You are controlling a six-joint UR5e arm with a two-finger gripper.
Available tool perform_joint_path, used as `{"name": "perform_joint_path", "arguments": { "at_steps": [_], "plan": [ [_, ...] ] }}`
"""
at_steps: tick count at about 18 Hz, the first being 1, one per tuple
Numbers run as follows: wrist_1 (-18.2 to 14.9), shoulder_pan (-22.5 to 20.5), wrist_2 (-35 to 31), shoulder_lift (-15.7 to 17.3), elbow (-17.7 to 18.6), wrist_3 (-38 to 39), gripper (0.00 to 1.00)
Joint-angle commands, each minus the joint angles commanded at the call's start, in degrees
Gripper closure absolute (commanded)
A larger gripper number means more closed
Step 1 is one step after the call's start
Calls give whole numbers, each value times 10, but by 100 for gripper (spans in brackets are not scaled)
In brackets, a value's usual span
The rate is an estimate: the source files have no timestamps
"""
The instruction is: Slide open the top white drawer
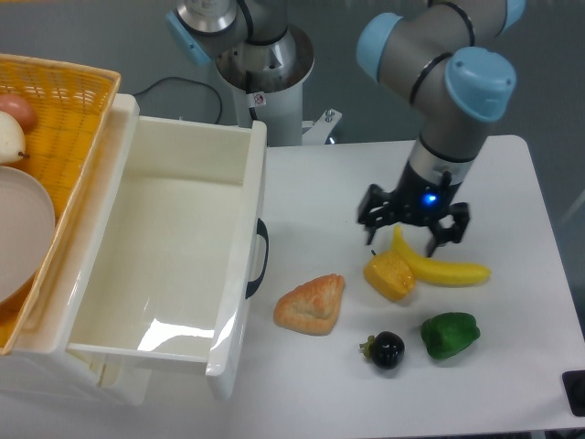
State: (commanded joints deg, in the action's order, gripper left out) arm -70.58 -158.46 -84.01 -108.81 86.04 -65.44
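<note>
Across the left half of the frame, the top white drawer (pixel 174 247) stands pulled well out of its cabinet, a deep glossy tray with nothing visible inside. Its long axis runs nearly straight from top to bottom, and its front panel faces right, toward the centre of the table (pixel 512 366). On that front a curved black handle (pixel 260 260) sticks out to the right, with nothing touching it. At the upper left edge a yellow wicker basket (pixel 64 119) sits beside the drawer, holding a white plate (pixel 23 229) and an onion (pixel 9 137).

Right of centre, well apart from the handle, the gripper (pixel 413 219) hangs with its jaws spread and grasping nothing, high above the upper end of a banana (pixel 443 268). Touching the banana's left side lies a yellow pepper (pixel 390 275). Lower down are a bread roll (pixel 312 304), a small dark eggplant (pixel 385 349) and a green pepper (pixel 450 334).
</note>
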Motion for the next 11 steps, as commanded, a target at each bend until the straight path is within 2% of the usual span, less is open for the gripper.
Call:
{"name": "perform_joint_path", "arguments": {
  "at_steps": [3, 6, 8, 11],
  "plan": [
    [0, -8, -32, -24, 1, -141, 0],
    [0, -21, -46, -43, -3, -250, 0],
    [13, -22, -47, -54, -4, -290, 0],
    [32, -21, -49, -64, -4, -297, 0]
  ]
}}
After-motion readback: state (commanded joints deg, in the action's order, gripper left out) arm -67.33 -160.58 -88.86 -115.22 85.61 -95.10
